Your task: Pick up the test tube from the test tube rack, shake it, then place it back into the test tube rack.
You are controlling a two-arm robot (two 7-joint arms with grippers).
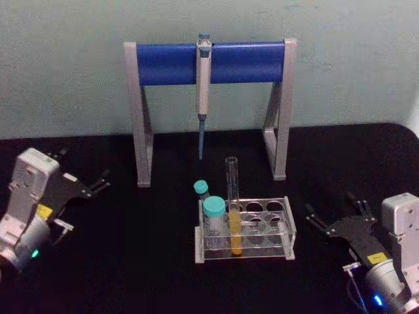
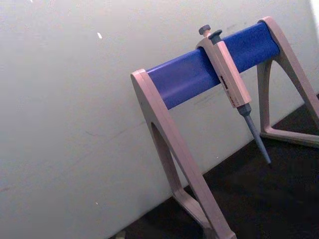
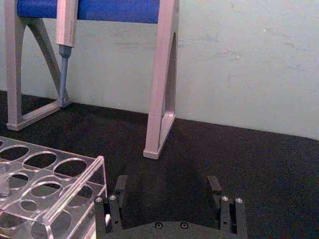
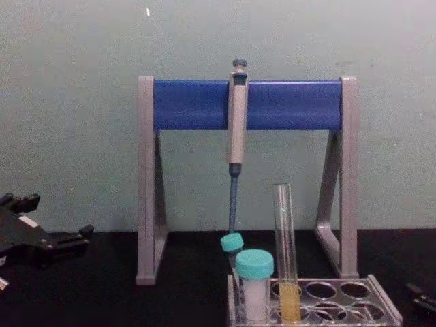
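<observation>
Two open, empty grippers, left (image 1: 98, 183) and right (image 1: 334, 216), flank the rack (image 1: 245, 230) on the black table (image 1: 131, 275), where the tube (image 1: 234, 206) stands upright beside two teal-capped vials (image 1: 213, 216), a pipette (image 1: 203, 91) hanging on the stand (image 1: 209, 62) behind.

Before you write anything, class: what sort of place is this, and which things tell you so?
Probably a laboratory bench. A pipette hangs on a blue-barred stand, and a test tube of yellow liquid stands in a clear rack beside teal-capped vials.
</observation>
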